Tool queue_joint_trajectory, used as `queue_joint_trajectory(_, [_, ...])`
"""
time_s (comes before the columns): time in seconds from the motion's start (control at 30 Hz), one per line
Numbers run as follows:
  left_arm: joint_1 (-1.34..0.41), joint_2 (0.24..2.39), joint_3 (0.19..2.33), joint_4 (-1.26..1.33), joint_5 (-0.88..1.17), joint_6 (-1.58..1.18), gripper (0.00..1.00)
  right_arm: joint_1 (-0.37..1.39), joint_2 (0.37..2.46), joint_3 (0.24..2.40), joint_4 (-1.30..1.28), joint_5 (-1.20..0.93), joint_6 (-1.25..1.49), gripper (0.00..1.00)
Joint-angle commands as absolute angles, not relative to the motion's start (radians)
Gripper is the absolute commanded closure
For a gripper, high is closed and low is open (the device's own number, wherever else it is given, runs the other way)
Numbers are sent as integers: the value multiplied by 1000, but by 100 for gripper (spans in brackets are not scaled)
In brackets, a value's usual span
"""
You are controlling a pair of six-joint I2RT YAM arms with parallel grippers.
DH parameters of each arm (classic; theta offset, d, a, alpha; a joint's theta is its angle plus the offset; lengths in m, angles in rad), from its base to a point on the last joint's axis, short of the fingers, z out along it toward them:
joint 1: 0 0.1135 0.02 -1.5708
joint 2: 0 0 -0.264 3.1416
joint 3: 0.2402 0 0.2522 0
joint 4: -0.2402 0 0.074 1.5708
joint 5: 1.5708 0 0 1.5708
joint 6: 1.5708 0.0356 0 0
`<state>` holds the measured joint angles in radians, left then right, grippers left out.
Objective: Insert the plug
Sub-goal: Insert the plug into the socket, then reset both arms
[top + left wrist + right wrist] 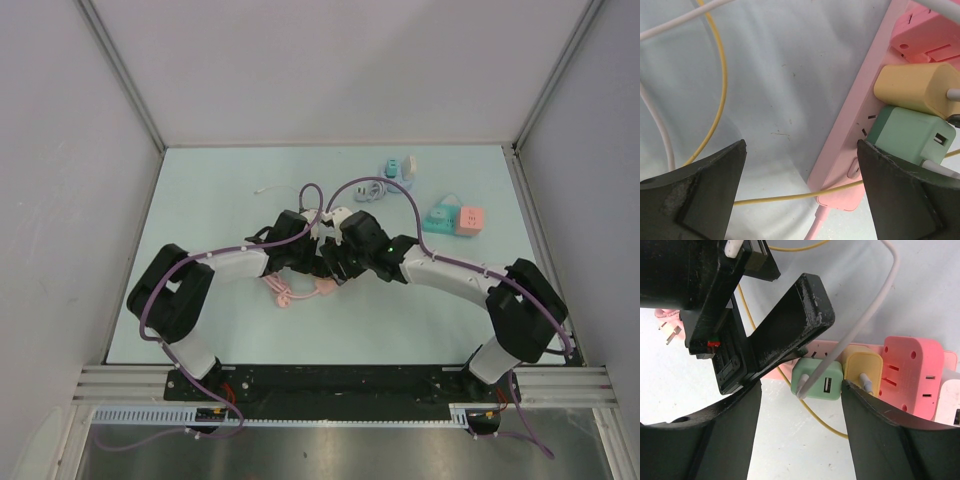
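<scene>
A pink power strip [855, 135] lies on the table with a green charger [910, 135], a yellow charger [915, 90] and a pink adapter [930, 30] plugged into it. My left gripper [800, 185] is open and straddles the strip's cord end, its right finger next to the green charger. My right gripper [800, 430] is open and empty, just short of the green charger [817, 381] and yellow charger [862, 370]. A white cable [865, 320] runs from the green charger. A loose pink plug [667, 330] with bare prongs lies to the left. In the top view both grippers meet at mid-table [325, 245].
A thin yellow cable [720, 95] loops across the table under the left gripper. The pink cord [283, 291] is bunched near the arms. Teal and pink socket cubes [455, 218] and small adapters [398, 166] sit at the back right. The left gripper's finger [785, 325] crowds the right wrist view.
</scene>
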<state>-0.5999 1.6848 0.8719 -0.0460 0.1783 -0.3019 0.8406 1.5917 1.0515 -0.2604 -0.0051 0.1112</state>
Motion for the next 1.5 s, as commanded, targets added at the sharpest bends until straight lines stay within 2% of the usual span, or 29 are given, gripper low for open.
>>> queue_joint_trajectory(0.0, [-609, 1717, 831, -189, 176, -298, 0, 856, 1663, 1048, -337, -75, 166, 31])
queue_joint_trajectory(0.23, [-607, 1694, 824, -184, 173, -304, 0, 862, 1623, 1026, -321, -71, 186, 30])
queue_joint_trajectory(0.53, [-607, 1681, 828, -187, 164, -311, 0, 862, 1401, 1028, -244, -29, 192, 21])
queue_joint_trajectory(0.87, [-580, 1560, 810, -216, 104, -319, 0, 790, 1258, 1028, -290, 0, 187, 20])
queue_joint_trajectory(0.97, [-560, 1493, 793, -232, 74, -325, 0, 741, 1213, 1028, -313, 31, 192, 17])
queue_joint_trajectory(1.17, [-511, 1293, 795, -291, -46, -348, 0, 533, 1140, 1028, -350, 21, 255, 8])
queue_joint_trajectory(1.33, [-448, 1051, 816, -389, -147, -353, 0, 306, 1054, 1028, -386, -31, 304, 2])
queue_joint_trajectory(1.47, [-396, 884, 860, -454, -240, -348, 0, 191, 959, 1028, -425, -41, 314, 0])
